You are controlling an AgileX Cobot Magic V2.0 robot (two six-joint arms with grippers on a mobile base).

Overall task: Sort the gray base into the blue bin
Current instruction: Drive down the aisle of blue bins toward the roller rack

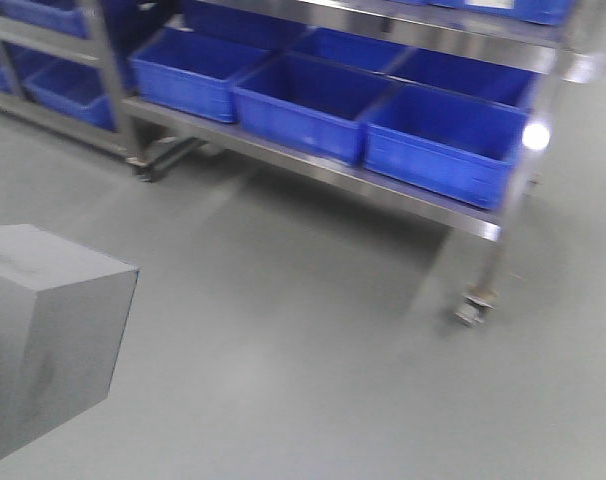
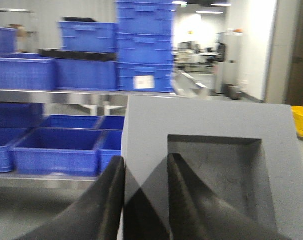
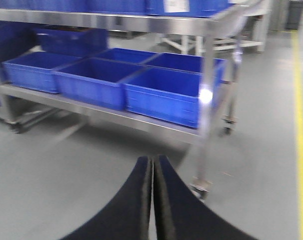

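Gripping: left gripper (image 2: 145, 160) clamps the gray base (image 2: 146, 120) by one wall, a finger in the recess
Gray base place: 8 o'clock, front view
Right gripper (image 3: 152, 160): fingers pressed together, empty
Blue crates (image 1: 438, 150): steel rack (image 1: 313, 168), 12 o'clock
Label (image 2: 144, 81): white, unreadable

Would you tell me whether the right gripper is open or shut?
Shut: the right gripper shows its two fingers pressed together, holding nothing.
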